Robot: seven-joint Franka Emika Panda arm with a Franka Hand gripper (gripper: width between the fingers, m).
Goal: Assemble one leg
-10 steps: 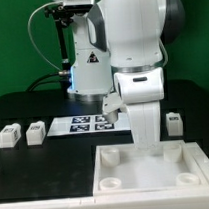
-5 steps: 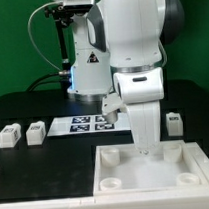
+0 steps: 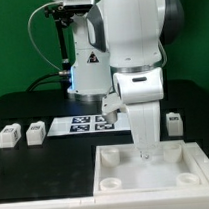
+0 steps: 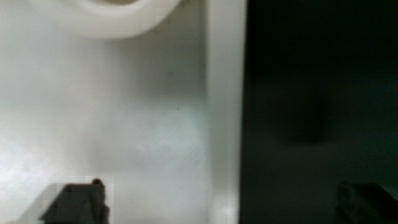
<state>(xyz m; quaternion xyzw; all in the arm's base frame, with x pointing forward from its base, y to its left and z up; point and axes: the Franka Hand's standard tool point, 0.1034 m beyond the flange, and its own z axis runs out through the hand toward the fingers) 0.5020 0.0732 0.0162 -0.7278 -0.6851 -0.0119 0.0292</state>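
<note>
Leg [image 3: 174,122], small white block with black-and-white tag, tool [image 4: 219,205] spread wide, holding nothing

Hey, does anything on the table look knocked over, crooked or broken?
Nothing stands out. The tray lies flat; two legs at the exterior view's left and a third leg at its right sit squarely; the open gripper hangs over the tray's edge.

The black table [image 3: 23,112] carried a leg [image 3: 8,135] and a second leg [image 3: 35,132] close together at the exterior view's left. The marker board [image 3: 89,122] lay mid-table, a third leg [image 3: 174,122] sat at the right, and the white tray [image 3: 147,176] lay in front.
</note>
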